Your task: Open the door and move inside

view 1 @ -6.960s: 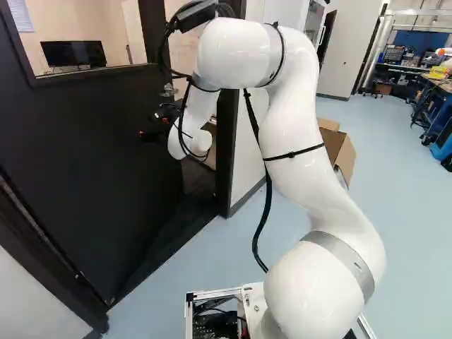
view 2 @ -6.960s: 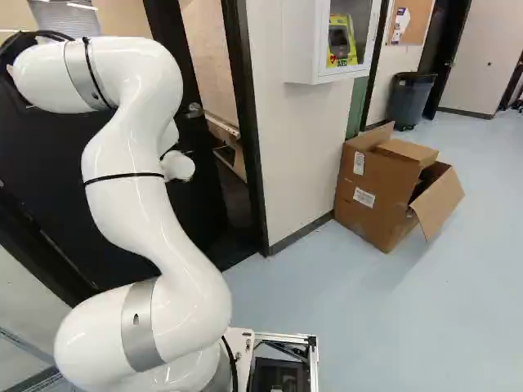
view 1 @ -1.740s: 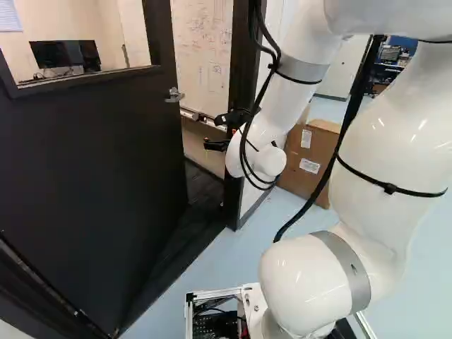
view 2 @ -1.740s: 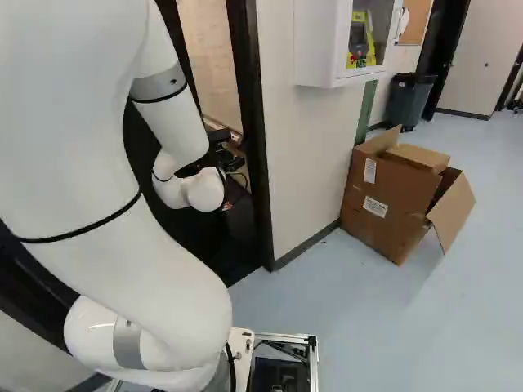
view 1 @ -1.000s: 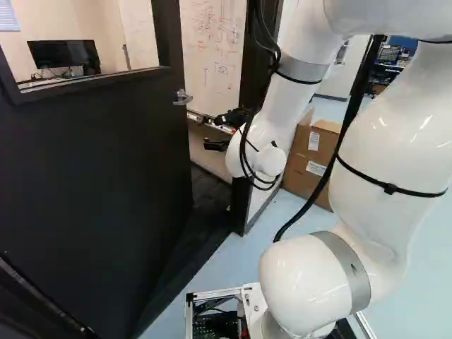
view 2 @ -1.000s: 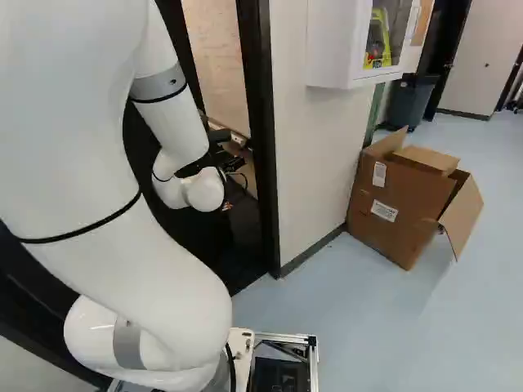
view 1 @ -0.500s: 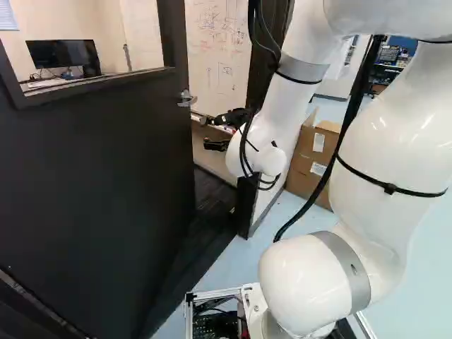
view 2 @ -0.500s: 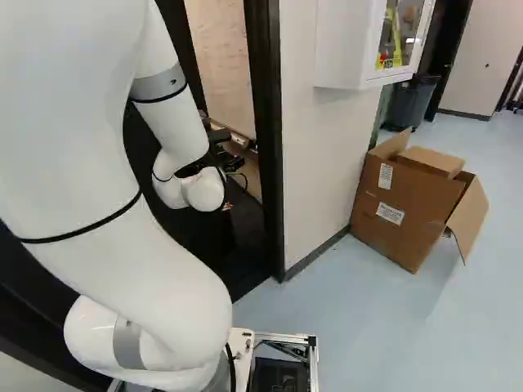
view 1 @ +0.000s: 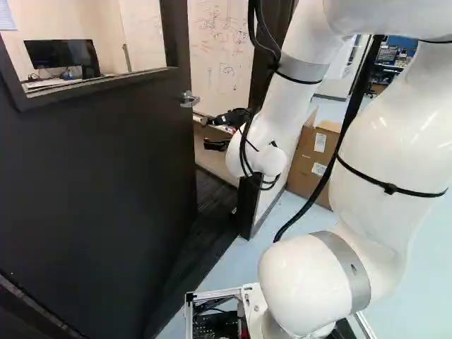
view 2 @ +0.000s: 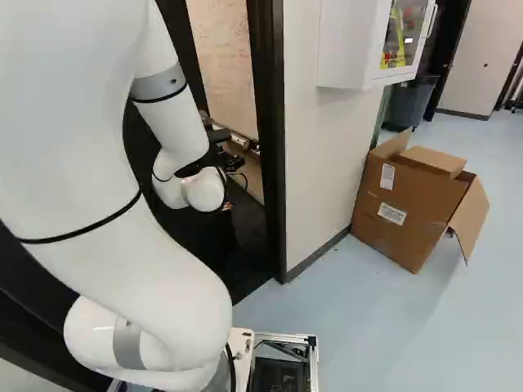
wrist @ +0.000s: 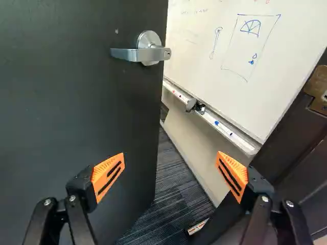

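The black door (view 1: 99, 183) stands partly open, its lever handle (view 1: 188, 99) on the edge beside the gap. In the left base view my gripper (view 1: 209, 133) shows against the doorway, right of and lower than the handle. In the wrist view the gripper (wrist: 170, 175) is open, nothing between its orange pads (wrist: 108, 176). One finger stands in front of the door (wrist: 61, 102), the other towards the dark door frame (wrist: 286, 138). The handle (wrist: 148, 51) is ahead, apart from both fingers. My arm hides part of the door in the right base view.
Through the gap are a whiteboard (wrist: 204, 66) with a marker tray and dark carpet (wrist: 173, 184). A black frame post (view 2: 268, 147) and a white wall (view 2: 319, 163) border the doorway. A cardboard box (view 2: 409, 204) stands by the wall, beneath a white cabinet (view 2: 347, 49).
The base has moved, shifting door, frame and box rightwards in its views. Since 7.0 s ago the arm has brought the gripper from before the door to the doorway; lately the arm holds its pose.
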`<state>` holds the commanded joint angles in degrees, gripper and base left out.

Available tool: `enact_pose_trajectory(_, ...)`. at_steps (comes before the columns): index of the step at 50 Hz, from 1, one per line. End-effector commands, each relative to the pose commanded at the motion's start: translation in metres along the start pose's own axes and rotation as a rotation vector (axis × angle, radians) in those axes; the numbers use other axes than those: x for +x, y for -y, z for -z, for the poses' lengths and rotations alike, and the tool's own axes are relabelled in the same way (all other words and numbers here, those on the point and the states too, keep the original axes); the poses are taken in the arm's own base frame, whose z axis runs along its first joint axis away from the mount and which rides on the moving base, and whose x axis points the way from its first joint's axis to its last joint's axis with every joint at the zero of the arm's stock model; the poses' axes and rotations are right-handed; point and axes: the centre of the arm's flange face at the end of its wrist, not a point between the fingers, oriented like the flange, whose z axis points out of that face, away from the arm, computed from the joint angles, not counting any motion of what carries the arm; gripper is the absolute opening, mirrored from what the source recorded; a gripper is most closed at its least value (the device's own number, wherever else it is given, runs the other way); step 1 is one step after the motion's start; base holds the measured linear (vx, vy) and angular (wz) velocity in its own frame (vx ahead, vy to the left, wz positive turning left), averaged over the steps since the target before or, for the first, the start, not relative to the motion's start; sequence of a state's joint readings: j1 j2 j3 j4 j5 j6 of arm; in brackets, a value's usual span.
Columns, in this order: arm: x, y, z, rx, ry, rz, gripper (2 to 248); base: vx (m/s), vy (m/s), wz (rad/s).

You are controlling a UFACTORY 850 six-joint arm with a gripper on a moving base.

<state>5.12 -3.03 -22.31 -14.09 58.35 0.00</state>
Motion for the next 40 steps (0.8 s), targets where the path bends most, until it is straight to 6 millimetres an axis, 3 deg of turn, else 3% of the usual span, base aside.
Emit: enact_pose_trajectory(40, 0.009, 0.026, -0.03, 0.047, -0.011, -0.003, 247, 0.0, 0.0, 0.0)
